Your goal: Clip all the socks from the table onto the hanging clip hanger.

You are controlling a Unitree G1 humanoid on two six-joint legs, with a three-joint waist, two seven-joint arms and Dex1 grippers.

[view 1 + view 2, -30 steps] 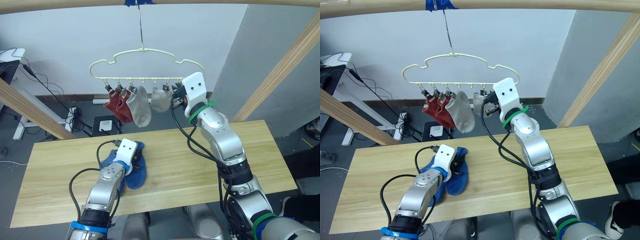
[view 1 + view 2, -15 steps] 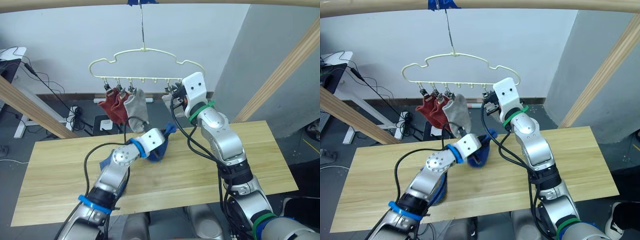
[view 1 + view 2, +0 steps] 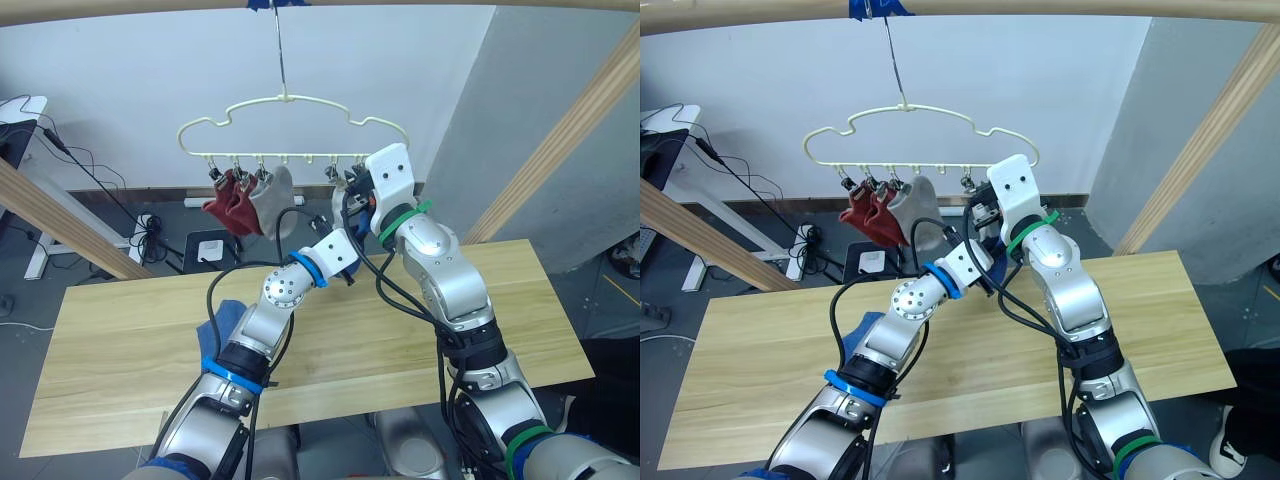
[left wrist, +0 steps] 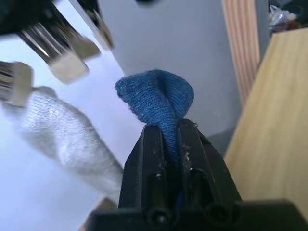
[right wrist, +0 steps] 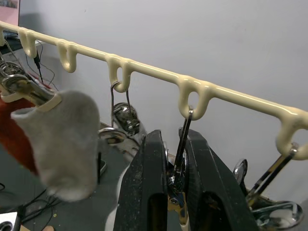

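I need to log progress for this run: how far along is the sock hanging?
Done: two red socks and at least one grey sock hang clipped on the hanger. In hand: the left gripper pinches a blue sock raised near the clips, while the right gripper grips a clip. Left: clipping that sock, plus a second blue sock lying on the table.
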